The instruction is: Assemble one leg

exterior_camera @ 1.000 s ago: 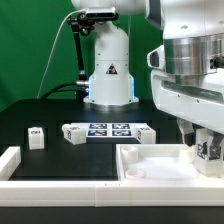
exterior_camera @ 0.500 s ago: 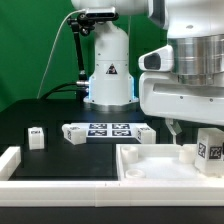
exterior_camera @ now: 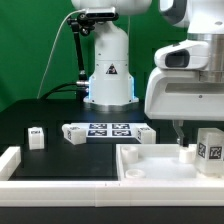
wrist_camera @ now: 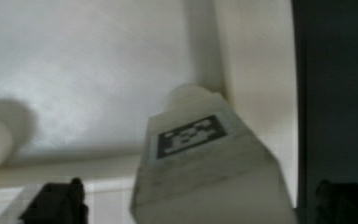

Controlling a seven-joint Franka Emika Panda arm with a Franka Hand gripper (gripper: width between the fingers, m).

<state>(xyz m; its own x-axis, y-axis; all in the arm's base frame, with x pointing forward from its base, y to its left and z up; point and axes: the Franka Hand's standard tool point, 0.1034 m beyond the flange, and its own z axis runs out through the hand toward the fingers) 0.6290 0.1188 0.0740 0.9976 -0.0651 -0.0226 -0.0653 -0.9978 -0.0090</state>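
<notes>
leg point(exterior_camera: 210, 150) stands upright at the far edge of the exterior view's right, inside the big white tray point(exterior_camera: 150, 168), its tag facing the camera. in my wrist view the same leg sits close against the tray's wall, tag up toward me, with a low round peg point(exterior_camera: 185, 152) just beside it. my hand point(wrist_camera: 197, 205) hangs over it with the jaws spread wide: the two dark fingertips point(wrist_camera: 51, 203) show on either side of the leg with clear space between each of them and it, so i am holding nothing. whether the leg is fully seated in the tray or only standing loose there, i cannot tell from here.

i take this to be the fixing step, with the leg already at its place and not yet finished. the next move calls for a straight descent so that both fingers pass the leg's sides without knocking it, then a firm, centred close on it before any turning. the tray wall is near one side, so i should watch that finger.

out on the dark counter point(exterior_camera: 40, 115), a spare leg point(exterior_camera: 36, 137) and the marker board point(exterior_camera: 108, 131) lie well apart from all this.
</notes>
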